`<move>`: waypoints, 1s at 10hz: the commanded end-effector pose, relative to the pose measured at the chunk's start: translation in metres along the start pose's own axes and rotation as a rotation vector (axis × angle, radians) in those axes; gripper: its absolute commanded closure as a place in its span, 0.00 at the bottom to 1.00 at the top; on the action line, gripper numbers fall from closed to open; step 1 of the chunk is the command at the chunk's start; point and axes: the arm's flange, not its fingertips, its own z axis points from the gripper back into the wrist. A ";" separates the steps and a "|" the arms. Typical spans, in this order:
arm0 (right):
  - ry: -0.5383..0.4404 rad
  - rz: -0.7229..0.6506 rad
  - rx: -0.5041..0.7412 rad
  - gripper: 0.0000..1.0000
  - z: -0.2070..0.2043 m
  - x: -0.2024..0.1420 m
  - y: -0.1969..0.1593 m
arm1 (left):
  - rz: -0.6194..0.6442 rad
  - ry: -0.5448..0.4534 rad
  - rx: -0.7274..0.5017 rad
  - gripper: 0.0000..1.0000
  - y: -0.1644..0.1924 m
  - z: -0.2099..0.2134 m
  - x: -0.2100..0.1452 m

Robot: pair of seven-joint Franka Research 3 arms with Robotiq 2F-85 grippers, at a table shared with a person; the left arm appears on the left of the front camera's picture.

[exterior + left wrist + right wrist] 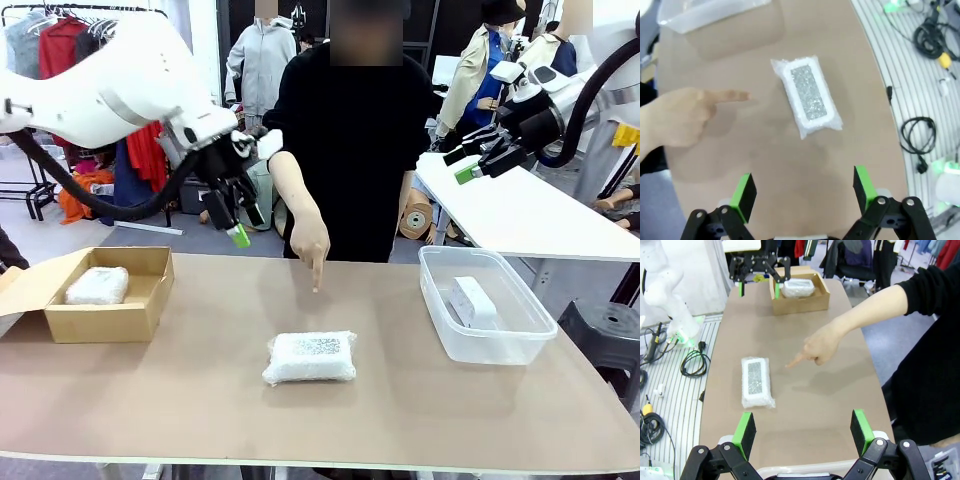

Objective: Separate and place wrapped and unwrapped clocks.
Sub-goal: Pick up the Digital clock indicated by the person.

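counting two wrapped clocks (310, 357) (97, 286), one bare clock (472, 300)

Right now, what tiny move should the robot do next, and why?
Probably lower the left pincer toward the wrapped clock lying alone mid-table. That pincer hangs open above the table, facing it. The person's hand points at it, and the cardboard box on that side already holds another wrapped bundle.
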 end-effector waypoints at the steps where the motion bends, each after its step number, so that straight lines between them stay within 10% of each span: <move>1: -0.003 0.015 -0.004 0.00 0.000 0.001 0.002 | 0.021 0.070 -0.018 0.00 0.009 -0.023 0.004; 10: -0.003 0.015 -0.004 0.00 0.000 0.001 0.002 | 0.112 0.083 -0.079 0.00 0.011 -0.056 0.022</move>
